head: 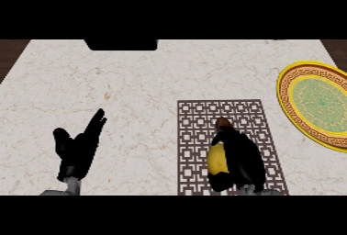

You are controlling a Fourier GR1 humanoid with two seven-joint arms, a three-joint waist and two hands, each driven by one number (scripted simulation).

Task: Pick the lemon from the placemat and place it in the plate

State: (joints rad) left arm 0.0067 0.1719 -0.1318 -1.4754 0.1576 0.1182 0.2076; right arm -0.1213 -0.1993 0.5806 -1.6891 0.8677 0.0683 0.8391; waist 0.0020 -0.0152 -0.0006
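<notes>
My right robot hand lies over the lower middle of the placemat, fingers curled around the lemon, which shows as a yellow strip along the hand's left side. Most of the fruit is hidden under the black fingers; a small brownish patch at the fingertips is hard to make out, and I cannot tell what it is. Whether the lemon is lifted clear of the placemat or touching it cannot be judged. The plate, yellow-rimmed with a green centre, sits on the worktop well to the right of the placemat, its right side cut off by the view's edge. My left robot hand rests open at lower left, fingers straight, holding nothing.
</notes>
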